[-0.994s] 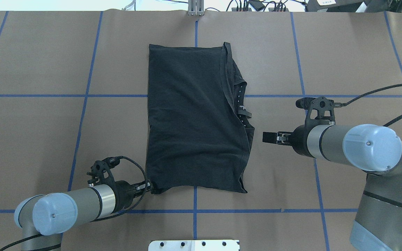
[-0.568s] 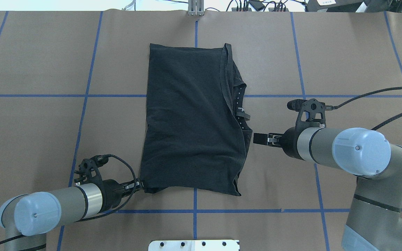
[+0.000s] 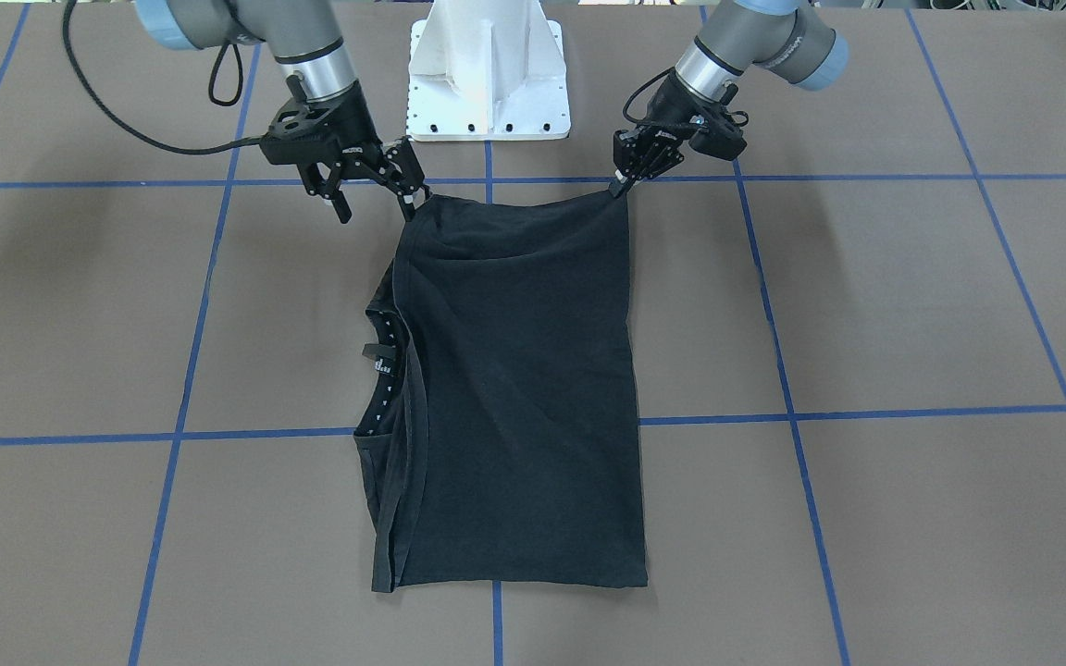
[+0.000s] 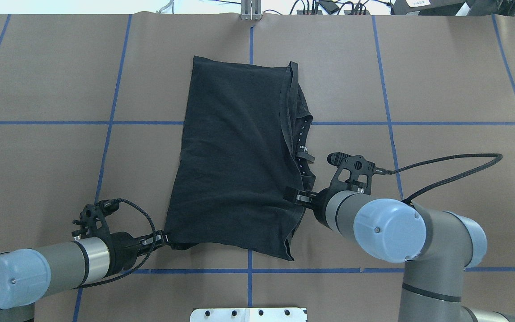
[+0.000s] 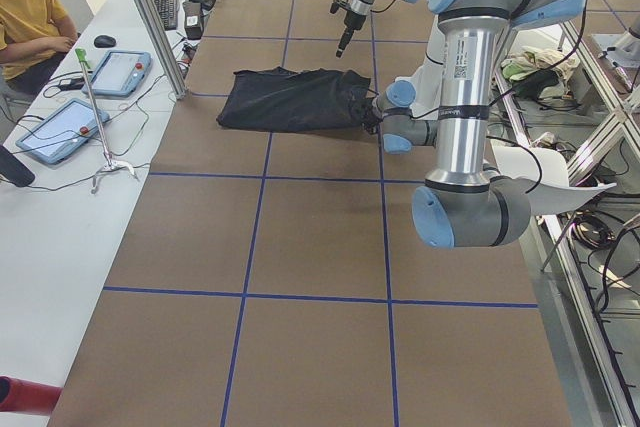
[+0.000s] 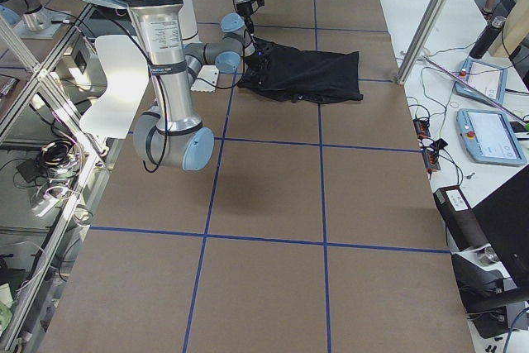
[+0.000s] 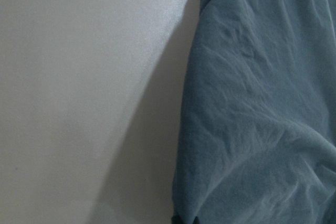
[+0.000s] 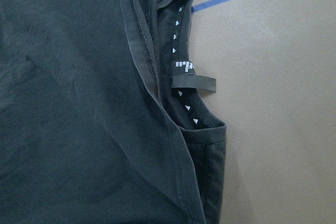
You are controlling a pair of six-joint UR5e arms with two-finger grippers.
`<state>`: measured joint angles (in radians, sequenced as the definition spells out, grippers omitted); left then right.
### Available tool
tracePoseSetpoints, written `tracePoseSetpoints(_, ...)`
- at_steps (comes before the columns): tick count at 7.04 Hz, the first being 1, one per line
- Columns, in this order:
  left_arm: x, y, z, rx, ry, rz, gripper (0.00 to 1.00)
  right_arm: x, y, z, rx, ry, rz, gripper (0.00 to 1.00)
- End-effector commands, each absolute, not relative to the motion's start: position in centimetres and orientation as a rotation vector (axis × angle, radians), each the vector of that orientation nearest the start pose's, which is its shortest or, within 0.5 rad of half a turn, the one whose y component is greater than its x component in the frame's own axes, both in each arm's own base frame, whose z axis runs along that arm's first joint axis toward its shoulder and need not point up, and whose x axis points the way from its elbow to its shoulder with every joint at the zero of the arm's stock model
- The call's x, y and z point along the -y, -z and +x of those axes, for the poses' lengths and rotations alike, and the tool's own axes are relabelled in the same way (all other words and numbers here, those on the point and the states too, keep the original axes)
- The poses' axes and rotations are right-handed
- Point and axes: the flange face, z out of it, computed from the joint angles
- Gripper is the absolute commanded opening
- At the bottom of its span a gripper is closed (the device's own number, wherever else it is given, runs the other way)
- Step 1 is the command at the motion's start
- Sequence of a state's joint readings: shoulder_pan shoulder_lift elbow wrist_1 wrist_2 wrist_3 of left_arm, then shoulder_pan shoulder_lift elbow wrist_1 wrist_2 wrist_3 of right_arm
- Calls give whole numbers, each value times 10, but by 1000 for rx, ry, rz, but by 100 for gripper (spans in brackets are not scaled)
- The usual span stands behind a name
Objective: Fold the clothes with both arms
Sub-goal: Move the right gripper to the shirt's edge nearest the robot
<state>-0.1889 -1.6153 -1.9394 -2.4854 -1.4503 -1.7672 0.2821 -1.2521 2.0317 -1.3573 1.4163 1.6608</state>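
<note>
Black cotton short-sleeved T-shirt (image 4: 235, 156), one in number, lies on the brown paper-covered table (image 4: 38, 179) crossed by blue tape lines, about midway between my two grey metal arms. It is already reduced to a long rectangle: the sleeves are turned in and the printed front is hidden, so only plain black cloth shows. The neck opening, with its white-dotted collar tape and small hanging label (image 8: 193, 82), lies along the edge on my right. My black two-finger left gripper (image 4: 162, 240) has its fingers pressed together on the near left corner of the shirt, which is drawn out toward it into a point. My black two-finger right gripper (image 3: 376, 199) has its fingers spread and hangs over the right edge of the shirt, toward the near corner. Nothing is pinched there, and I cannot tell whether a tip touches the cloth. As I judge it, the lengthwise folds are done and the crosswise fold remains, waiting on my right fingers closing. Count: one shirt, two arms, two grippers, one grasp made of the two required. The left wrist view shows my own fingertips at its bottom edge.
</note>
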Motion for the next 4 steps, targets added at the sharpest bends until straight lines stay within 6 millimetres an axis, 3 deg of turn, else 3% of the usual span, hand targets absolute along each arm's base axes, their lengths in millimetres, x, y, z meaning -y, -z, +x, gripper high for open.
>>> tracePoseSetpoints(1,236,-355,462,-1340,409,99,0,294,-258,-522,971,-523,241,94)
tracePoseSetpoints(4,236,-354,463,-1344,408,99,0,293,-264,-544,952,-580,291,94)
